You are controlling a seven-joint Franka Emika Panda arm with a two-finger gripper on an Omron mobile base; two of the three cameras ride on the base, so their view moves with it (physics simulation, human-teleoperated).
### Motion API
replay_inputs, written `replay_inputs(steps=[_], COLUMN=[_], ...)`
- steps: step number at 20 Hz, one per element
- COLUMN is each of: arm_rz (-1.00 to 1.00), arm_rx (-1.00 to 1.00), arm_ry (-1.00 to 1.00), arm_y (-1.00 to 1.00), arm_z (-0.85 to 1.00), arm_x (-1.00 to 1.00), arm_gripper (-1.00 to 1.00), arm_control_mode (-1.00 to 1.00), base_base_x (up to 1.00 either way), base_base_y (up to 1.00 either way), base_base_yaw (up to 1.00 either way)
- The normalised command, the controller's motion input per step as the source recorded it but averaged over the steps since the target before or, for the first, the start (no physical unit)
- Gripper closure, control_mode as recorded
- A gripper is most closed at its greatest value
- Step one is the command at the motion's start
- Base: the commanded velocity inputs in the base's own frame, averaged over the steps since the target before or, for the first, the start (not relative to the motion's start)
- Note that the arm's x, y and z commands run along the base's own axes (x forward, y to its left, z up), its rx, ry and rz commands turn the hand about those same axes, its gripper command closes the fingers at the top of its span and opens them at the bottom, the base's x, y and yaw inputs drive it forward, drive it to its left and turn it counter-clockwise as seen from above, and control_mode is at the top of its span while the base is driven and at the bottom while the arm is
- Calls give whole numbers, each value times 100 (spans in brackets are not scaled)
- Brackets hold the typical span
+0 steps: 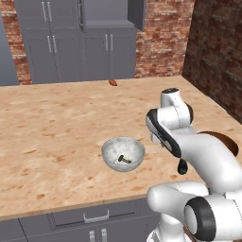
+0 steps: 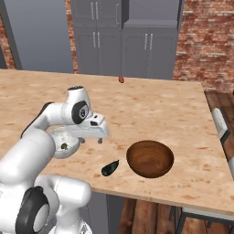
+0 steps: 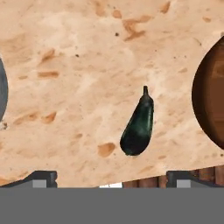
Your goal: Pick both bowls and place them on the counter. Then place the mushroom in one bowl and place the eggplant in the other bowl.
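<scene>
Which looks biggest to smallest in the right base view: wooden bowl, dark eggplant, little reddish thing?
1. Wooden bowl.
2. Eggplant.
3. Reddish thing, a speck, but farthest from the camera, which makes it look smaller still.

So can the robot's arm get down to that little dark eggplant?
Probably yes. The small blackish-green eggplant lies alone on the tan wood-grain counter, beside the brown wooden bowl without touching it. The gripper hangs above with open jaws, nothing between.

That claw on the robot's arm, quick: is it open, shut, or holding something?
Gripper: open and holding nothing, hovering above the eggplant on the counter.
</scene>
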Motion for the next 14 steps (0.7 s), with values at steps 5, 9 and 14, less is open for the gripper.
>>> replay_inputs(steps=[5,9,14], arm_rz=[-34,-21,-6], arm_rx=[1,0,0], arm_ry=[10,9,0], arm_y=[-48,-2,-4], arm_z=[-56,-49,-14], arm_x=[-33,-1,0], arm_gripper=[-100,-100,-100], arm_control_mode=[-100,-100,-100], base_base_x=[0,0,0], base_base_y=[0,0,0], base_base_yaw=[0,0,0])
